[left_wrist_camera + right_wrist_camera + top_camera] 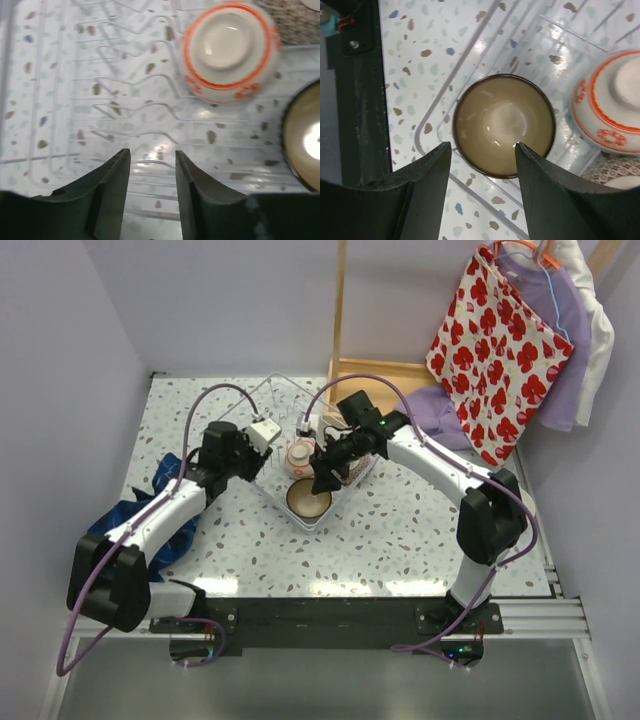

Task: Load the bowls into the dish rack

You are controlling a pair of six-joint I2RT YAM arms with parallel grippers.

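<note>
My left claw [152, 155] is narrowly parted and empty over the dish rack [100, 100]; I could snag its prongs. The red-patterned bowl [230, 50] sits upturned inside. My right claw [482, 150], wider and empty, hovers above the brown bowl [504, 125] in the rack; descending might clip its rim.

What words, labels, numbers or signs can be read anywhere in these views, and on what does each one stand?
No text can be read in any view.
Upturned white bowl: orange marks round its side, too blurred to tell characters from ornament.
Hanging bag: red shapes only, no letters.
Brown bowl and clear rack: no label shows.
</note>
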